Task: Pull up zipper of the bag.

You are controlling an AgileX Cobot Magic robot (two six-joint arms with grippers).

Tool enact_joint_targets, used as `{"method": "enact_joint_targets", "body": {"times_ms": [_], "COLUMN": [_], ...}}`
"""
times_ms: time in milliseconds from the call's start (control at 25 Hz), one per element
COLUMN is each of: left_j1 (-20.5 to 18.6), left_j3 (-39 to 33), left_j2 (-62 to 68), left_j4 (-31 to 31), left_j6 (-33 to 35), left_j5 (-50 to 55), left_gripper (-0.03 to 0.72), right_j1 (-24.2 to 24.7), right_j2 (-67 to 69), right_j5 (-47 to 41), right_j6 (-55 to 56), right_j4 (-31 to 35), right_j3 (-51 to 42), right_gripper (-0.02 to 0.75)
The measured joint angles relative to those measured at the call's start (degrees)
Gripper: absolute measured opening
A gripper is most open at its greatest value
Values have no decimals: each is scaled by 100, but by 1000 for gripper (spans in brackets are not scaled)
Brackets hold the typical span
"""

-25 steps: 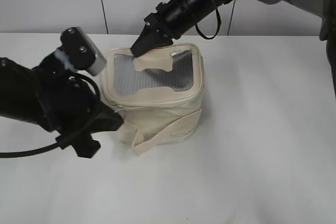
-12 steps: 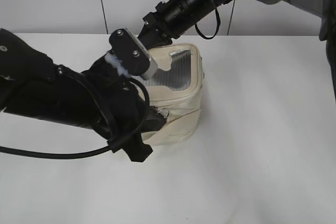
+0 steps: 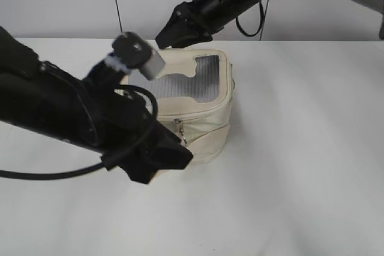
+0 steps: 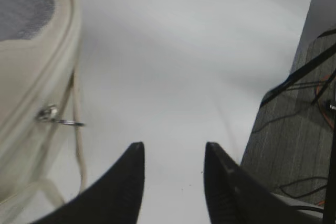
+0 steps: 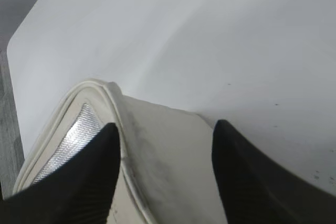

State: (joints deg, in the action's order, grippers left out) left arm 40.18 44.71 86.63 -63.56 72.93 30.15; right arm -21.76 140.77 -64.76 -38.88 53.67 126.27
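While the left gripper (image 4: 170, 182) reaches low past the small boxy cream leatherette bag (image 3: 192, 103), jaws spread, the right gripper (image 5: 163, 171) hovers spread above its far rim.

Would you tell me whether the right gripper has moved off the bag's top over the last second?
Yes. The right gripper, earlier pressing on the bag's bone-shaped patch, is now lifted up and back, clear of the rear rim, with its jaws open.
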Motion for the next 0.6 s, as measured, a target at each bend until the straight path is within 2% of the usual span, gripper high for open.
{"method": "enact_joint_targets", "body": {"times_ms": [40,120,320,440,600], "left_j1": [-198,-661,-2023,-2376,-2406], "left_j3": [0,0,283,866,2119], "left_j2": [-104,-414,-805,-392,689], "left_j4": [47,153,212,254,278], "left_j6": [-136,-390,-526,-382,-308], "left_j5": [143,267,395,664,1316], "left_gripper": [308,346,342,335,335], "right_j1": [101,307,780,1072,1345], "right_j2": [-56,-208,-444,-446,-680], "right_j5": [0,-26,-377,-422,-422], "right_j6": [53,203,543,769,868], "right_j4": [-13,-57,-169,-336,-573], "right_j3": [0,0,0,-16,-471], "right_gripper": [443,451,431,418,395]}}
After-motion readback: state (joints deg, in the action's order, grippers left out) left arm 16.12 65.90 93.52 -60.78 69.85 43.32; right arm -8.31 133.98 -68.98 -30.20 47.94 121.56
